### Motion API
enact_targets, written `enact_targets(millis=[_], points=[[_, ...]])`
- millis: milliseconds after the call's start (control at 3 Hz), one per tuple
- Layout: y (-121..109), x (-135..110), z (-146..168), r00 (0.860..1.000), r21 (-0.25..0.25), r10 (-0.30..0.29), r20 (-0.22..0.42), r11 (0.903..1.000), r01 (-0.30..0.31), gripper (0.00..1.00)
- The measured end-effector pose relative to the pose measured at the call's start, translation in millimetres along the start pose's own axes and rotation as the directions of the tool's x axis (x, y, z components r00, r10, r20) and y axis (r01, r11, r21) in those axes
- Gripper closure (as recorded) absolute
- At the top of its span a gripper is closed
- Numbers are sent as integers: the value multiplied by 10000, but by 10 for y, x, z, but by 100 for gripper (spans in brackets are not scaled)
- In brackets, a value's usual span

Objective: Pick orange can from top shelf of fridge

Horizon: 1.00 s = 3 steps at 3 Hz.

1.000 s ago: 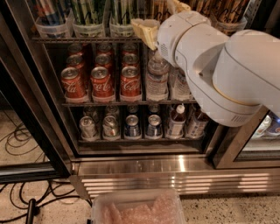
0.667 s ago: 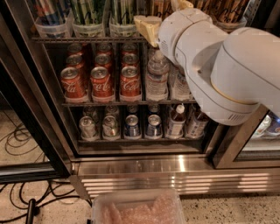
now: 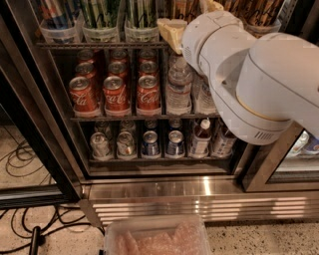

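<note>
At the frame's upper centre, the robot's gripper (image 3: 191,18) reaches onto the fridge's (image 3: 199,191) top shelf (image 3: 99,45), fingers (image 3: 172,31) part open either side of the orange can (image 3: 185,8); contact unclear.

The fridge (image 3: 50,129) is lit from inside, and the red cans (image 3: 115,94) on its middle rack catch small highlights. The end effector (image 3: 191,17), up at the fridge's top shelf (image 3: 99,45), is warmly lit. The arm (image 3: 279,74) in front of the fridge glows pale, shaded along its underside. A white glare spot sits on the fridge's steel base (image 3: 204,187). The floor (image 3: 20,159) left of the fridge lies dim.
</note>
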<state>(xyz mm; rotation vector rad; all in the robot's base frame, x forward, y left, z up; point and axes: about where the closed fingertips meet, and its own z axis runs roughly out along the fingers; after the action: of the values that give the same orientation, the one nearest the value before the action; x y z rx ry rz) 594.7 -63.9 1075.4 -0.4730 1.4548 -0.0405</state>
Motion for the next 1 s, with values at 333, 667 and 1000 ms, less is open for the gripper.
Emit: enact_targets(millis=[333,667,1000], points=[[-21,35,87,10000,126,-6,-58,9999,7,40],[-71,86,193,9999,286,-24,-132,9996,28,39],[-114,102,291,9999,425,-49,-116,9991,54,39]])
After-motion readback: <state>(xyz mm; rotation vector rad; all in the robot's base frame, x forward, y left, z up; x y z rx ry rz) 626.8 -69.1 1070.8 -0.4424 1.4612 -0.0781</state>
